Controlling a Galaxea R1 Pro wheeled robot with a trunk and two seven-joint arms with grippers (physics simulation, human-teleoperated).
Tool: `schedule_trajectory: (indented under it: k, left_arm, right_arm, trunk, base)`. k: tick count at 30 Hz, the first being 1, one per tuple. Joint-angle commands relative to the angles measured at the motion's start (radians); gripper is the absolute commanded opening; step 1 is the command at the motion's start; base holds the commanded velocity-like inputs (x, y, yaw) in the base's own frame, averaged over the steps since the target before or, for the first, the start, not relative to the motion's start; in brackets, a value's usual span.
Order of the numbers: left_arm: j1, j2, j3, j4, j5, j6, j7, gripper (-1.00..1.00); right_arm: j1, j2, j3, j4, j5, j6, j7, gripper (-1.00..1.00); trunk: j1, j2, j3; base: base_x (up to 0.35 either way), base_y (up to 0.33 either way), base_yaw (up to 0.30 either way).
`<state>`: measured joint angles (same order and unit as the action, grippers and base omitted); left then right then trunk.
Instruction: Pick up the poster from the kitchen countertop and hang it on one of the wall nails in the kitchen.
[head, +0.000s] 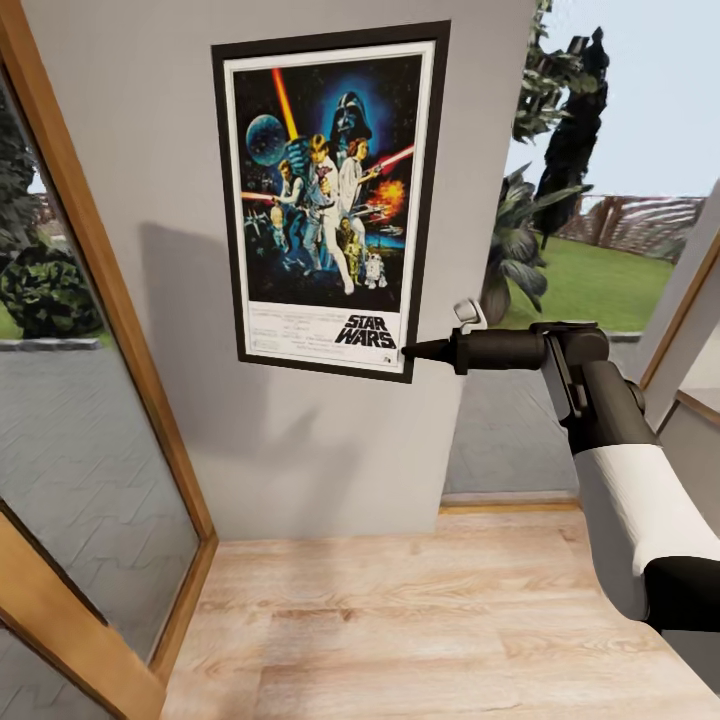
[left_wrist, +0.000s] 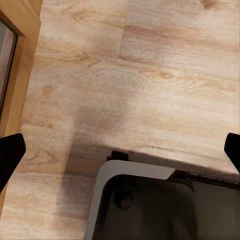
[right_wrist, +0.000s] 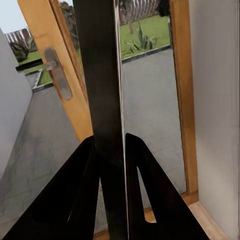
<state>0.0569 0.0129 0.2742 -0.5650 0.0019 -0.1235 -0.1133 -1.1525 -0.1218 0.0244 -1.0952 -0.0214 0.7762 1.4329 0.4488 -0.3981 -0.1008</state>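
The Star Wars poster (head: 325, 200) is held upright in the air in front of the light-grey wall (head: 150, 150), slightly tilted. My right gripper (head: 412, 351) reaches in from the right and is shut on the poster's lower right edge. In the right wrist view the poster's thin black frame (right_wrist: 102, 75) runs edge-on between the two dark fingers (right_wrist: 75, 195) of the right gripper (right_wrist: 112, 140). My left gripper (left_wrist: 120, 150) hangs open over the floor, its fingertips (left_wrist: 10, 152) far apart. Any wall nail is hidden behind the poster. The kitchen countertop is out of view.
A glass door in a wooden frame (head: 100, 300) flanks the wall on the left. A glazed opening to the garden (head: 590, 280) lies to the right, with a door handle (right_wrist: 56, 72). A wooden floor (head: 420, 620) is below, with my base (left_wrist: 160, 205) on it.
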Motion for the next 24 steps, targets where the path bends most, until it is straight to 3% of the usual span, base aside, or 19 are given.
schedule_trajectory:
  k: [1, 16, 24]
  left_arm:
    - [0.000, -0.001, 0.005, -0.001, 0.000, -0.001, -0.008, 1.00]
    - [0.000, -0.001, 0.005, -0.001, 0.000, -0.001, -0.008, 1.00]
    - [0.000, -0.001, 0.005, -0.001, 0.000, -0.001, -0.008, 1.00]
  right_arm:
    - [-0.001, -0.001, 0.002, 0.000, -0.003, 0.014, 0.003, -1.00]
    - [-0.001, 0.000, 0.002, -0.022, -0.003, 0.014, 0.004, -1.00]
    - [-0.001, 0.006, 0.005, -0.023, -0.003, 0.014, 0.004, -1.00]
  trunk:
    - [0.001, -0.002, -0.002]
    - [0.001, -0.002, -0.002]
    - [0.001, -0.002, -0.002]
  base:
    - [0.326, 0.000, 0.000]
    - [0.331, 0.000, 0.000]
    - [0.110, 0.000, 0.000]
